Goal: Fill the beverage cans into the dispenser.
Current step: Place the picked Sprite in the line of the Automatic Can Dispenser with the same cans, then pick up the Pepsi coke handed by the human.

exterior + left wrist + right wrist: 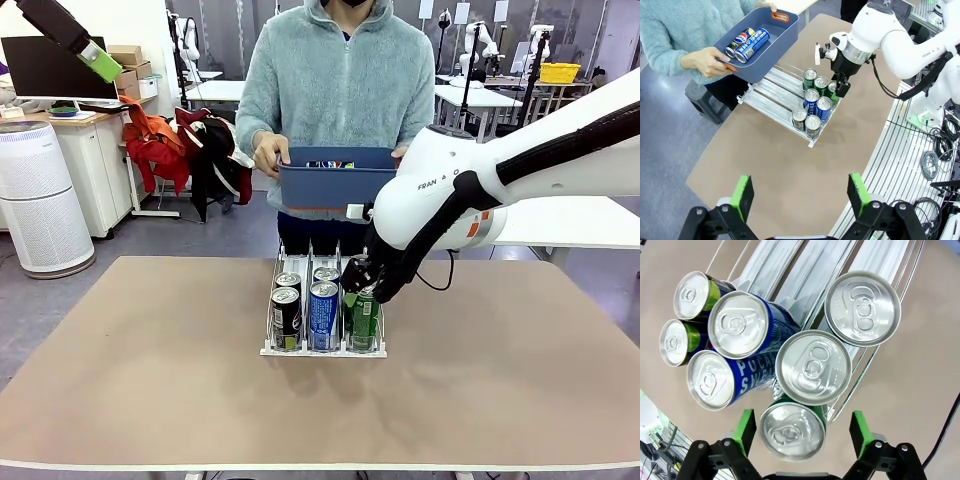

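The clear dispenser (268, 349) stands mid-table with its bare lanes (767, 92) running toward the person. Two black cans (286, 316) fill the left lane and two blue cans (323, 314) the middle one. Green cans (365, 318) stand in the right lane, three in a row in the left wrist view (821, 83). My right gripper (357, 280) hangs just over the nearest green can (792, 431), open, its pads (745, 429) wide of the can on both sides. High at the back left, my left gripper (800, 197) is open and holds nothing.
At the far edge a person holds a dark blue bin (330, 186) in both hands, with two more cans (747, 42) lying in it. The brown table (150, 380) has free room left and right of the dispenser. My right arm (875, 35) reaches over the table's right side.
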`<state>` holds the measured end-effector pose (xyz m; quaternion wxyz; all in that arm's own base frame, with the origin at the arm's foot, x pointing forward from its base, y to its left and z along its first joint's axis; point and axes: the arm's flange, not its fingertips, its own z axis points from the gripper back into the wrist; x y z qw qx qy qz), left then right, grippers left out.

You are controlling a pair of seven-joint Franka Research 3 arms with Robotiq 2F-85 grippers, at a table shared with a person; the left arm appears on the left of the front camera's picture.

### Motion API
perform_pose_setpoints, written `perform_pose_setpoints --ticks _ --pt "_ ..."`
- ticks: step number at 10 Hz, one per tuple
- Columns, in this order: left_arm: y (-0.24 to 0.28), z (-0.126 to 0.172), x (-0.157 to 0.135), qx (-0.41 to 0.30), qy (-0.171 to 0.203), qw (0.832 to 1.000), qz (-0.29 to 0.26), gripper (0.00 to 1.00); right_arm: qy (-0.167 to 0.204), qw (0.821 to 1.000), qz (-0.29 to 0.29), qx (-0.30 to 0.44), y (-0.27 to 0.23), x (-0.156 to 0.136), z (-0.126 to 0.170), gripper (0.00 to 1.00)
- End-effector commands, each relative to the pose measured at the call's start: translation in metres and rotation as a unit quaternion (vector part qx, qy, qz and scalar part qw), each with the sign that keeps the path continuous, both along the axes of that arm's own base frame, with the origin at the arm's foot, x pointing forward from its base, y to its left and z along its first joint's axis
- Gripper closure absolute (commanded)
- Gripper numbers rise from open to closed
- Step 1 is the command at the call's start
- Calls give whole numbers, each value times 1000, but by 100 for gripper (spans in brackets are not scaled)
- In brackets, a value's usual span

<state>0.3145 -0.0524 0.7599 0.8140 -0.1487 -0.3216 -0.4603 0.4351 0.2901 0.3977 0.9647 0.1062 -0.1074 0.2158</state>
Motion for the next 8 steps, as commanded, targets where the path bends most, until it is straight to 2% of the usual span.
perform_pose_setpoints --ticks 1,2,3,8 --pt "1 -1 0 5 1 1000 1 0 4 1000 18 12 -9 -12 5 0" --pt "1 -1 0 5 1 1000 1 0 7 1000 7 21 -9 -14 6 0" --pt "1 -1 0 5 1 1000 1 0 -2 1000 2 2 -1 -3 6 0" --pt "1 -1 0 5 1 1000 1 0 -2 1000 2 2 -1 -3 6 0"
